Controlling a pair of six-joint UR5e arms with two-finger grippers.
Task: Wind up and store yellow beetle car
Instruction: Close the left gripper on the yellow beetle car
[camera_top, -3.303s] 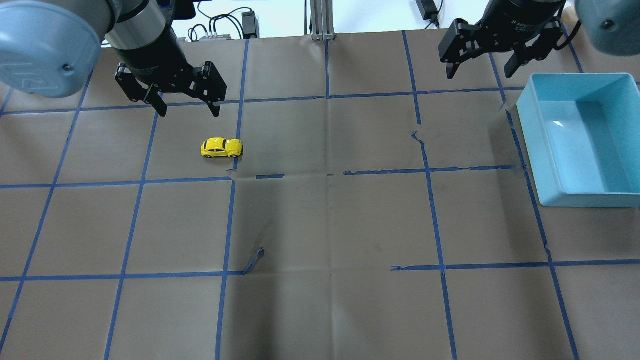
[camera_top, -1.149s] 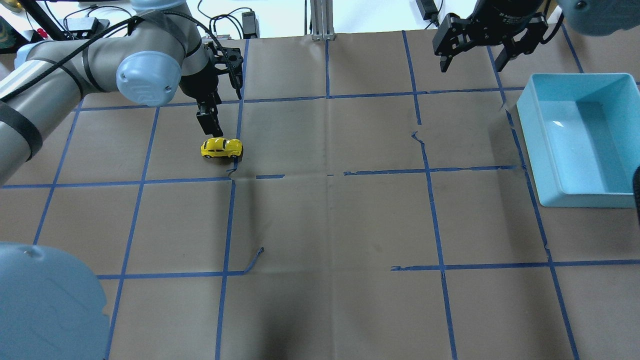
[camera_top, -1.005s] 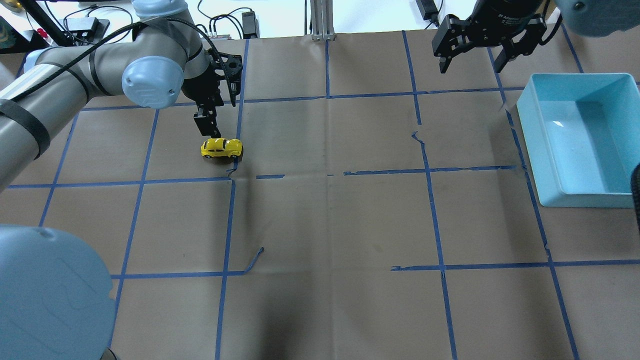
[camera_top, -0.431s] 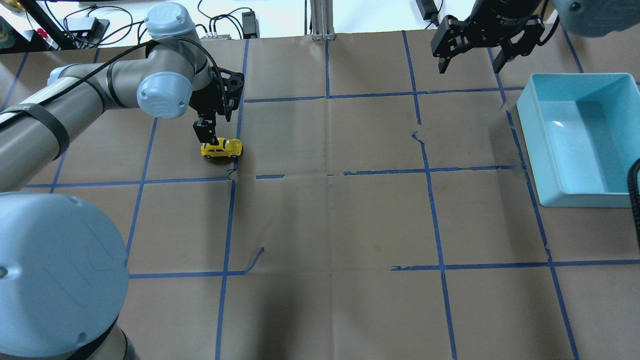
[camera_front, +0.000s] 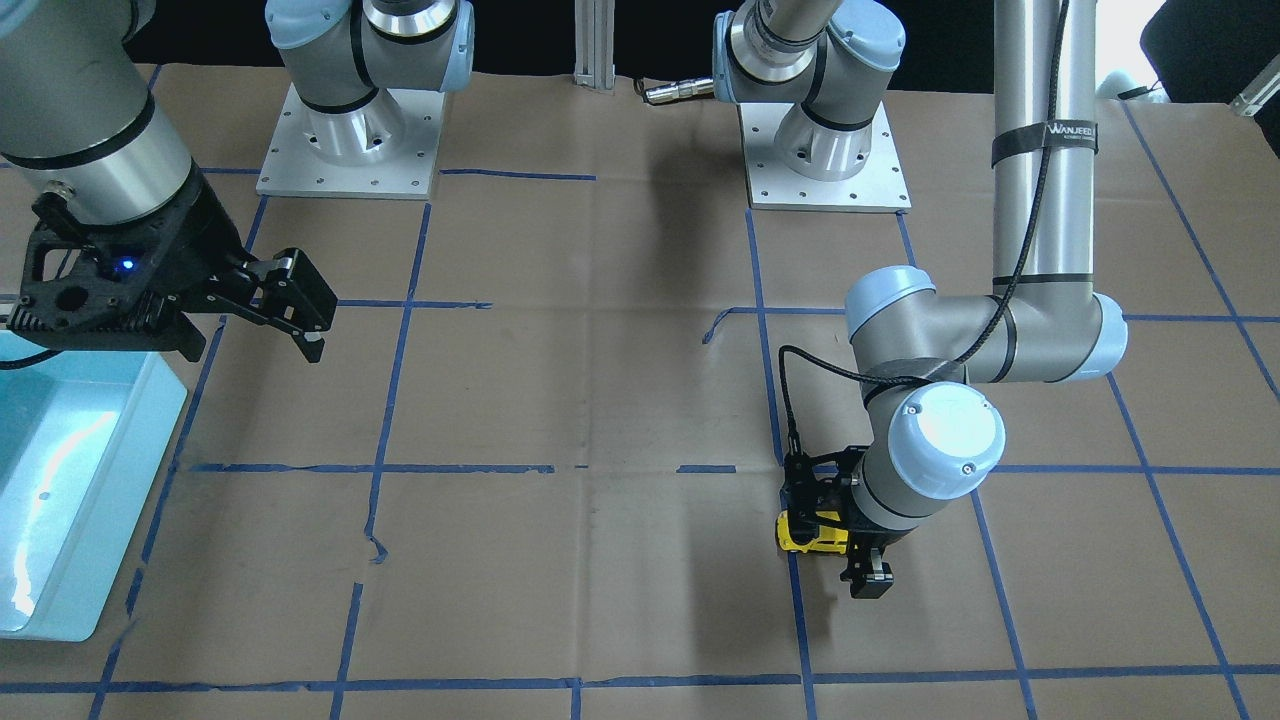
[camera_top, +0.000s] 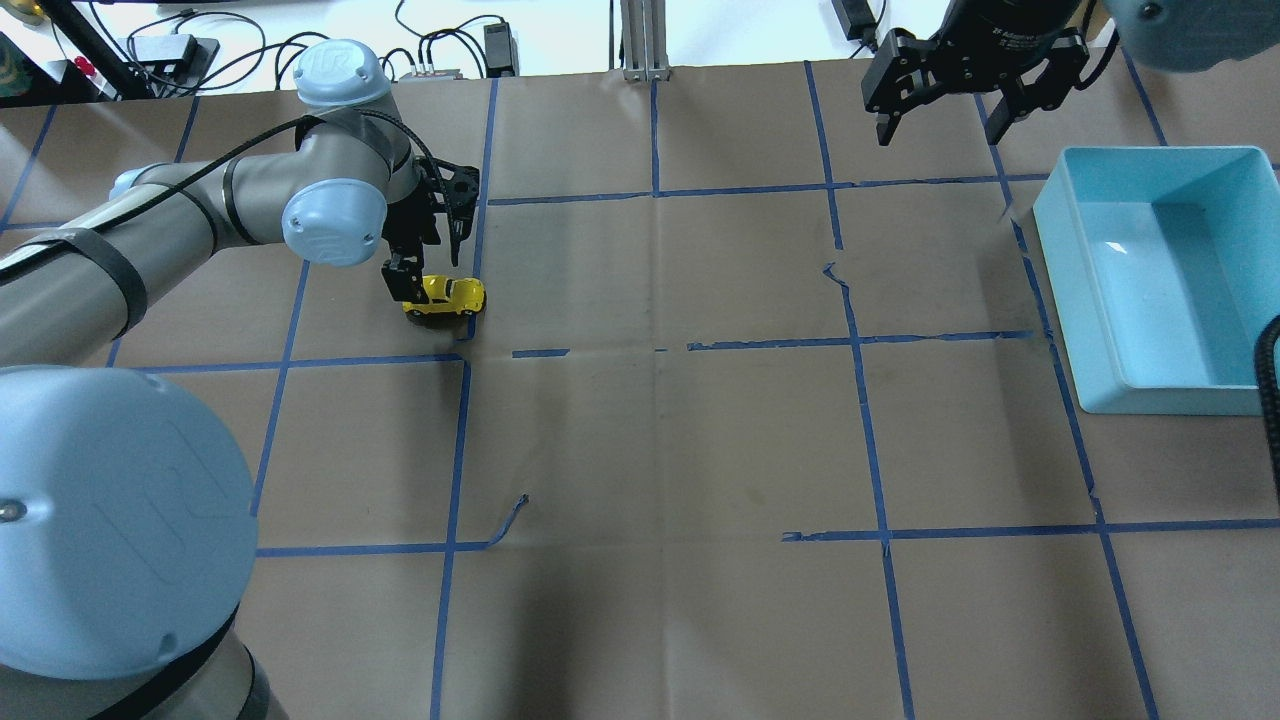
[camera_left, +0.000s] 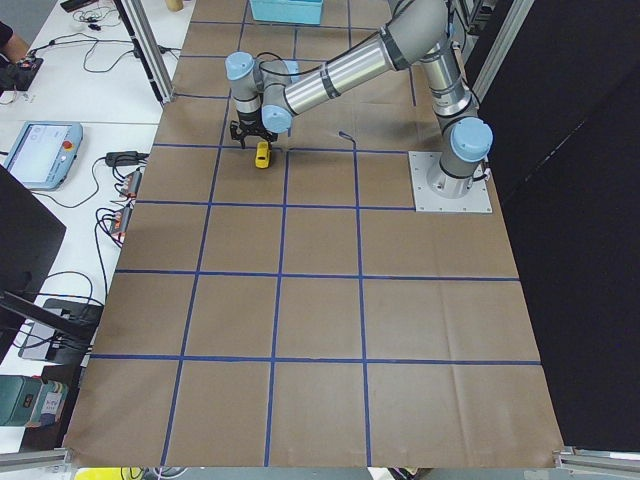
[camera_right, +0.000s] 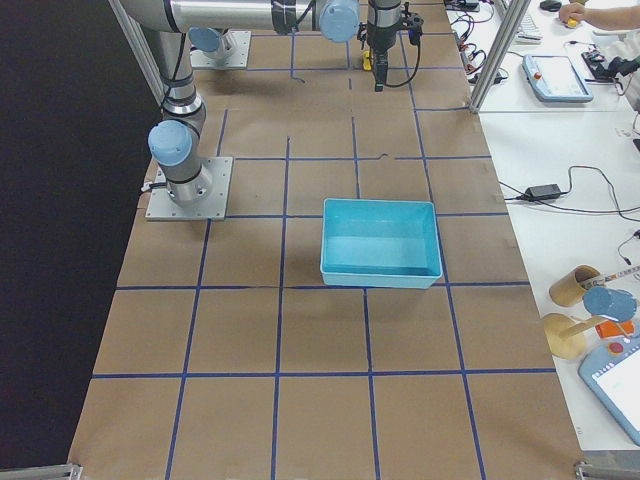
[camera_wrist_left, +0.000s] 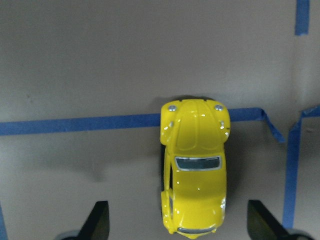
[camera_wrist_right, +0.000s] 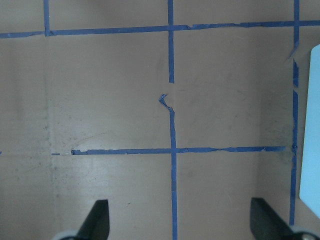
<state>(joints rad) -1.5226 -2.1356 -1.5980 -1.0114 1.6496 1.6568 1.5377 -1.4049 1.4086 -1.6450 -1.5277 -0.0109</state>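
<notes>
The yellow beetle car (camera_top: 452, 296) stands on its wheels on the brown paper at the far left, beside a blue tape line. In the left wrist view the yellow beetle car (camera_wrist_left: 195, 165) lies lengthwise between the fingertips, with a gap on each side. My left gripper (camera_top: 424, 255) is open, points down, and is low over the car's rear end. From the front the left gripper (camera_front: 838, 535) straddles the car (camera_front: 800, 536). My right gripper (camera_top: 940, 120) hangs open and empty at the far right, high above the paper.
A light blue bin (camera_top: 1060, 260) stands empty at the right edge, close to the right gripper (camera_front: 250, 340). Blue tape lines mark a grid on the paper, with a loose curl of tape (camera_top: 508, 522) near the front. Cables lie beyond the far edge.
The left arm has swung in and come down from above and behind the car, turning its wrist. Its open fingers now flank the car. Neither the car nor the right gripper has moved noticeably.
</notes>
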